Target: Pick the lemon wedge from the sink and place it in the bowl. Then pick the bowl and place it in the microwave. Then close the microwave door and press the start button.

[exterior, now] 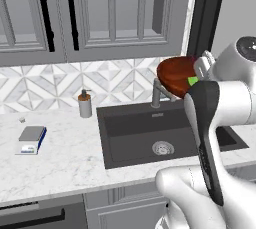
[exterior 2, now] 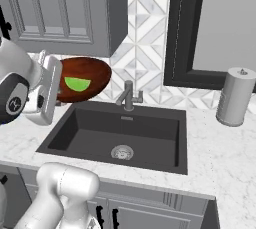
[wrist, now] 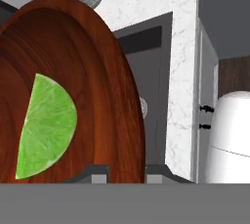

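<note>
- Left base view: behind-left of arm, looking forward and down across the tabletop (exterior: 65, 163) to the sink (exterior: 145, 138).
- Right base view: behind-right, same sink (exterior 2: 125, 133) and faucet (exterior 2: 129, 95).
- Hand view: rolled sideways, close against the bowl (wrist: 102, 71).

You've got nothing to read here, operator: no readable words, brand marks or numbers on anything in view. The soap dispenser (exterior: 85, 104) is blank, the little scale (exterior: 32, 139) on the counter shows no digits you can make out, and the paper towel roll (exterior 2: 236, 96) carries no label. There's a small round emblem on the arm's joint, too blurred to read
</note>
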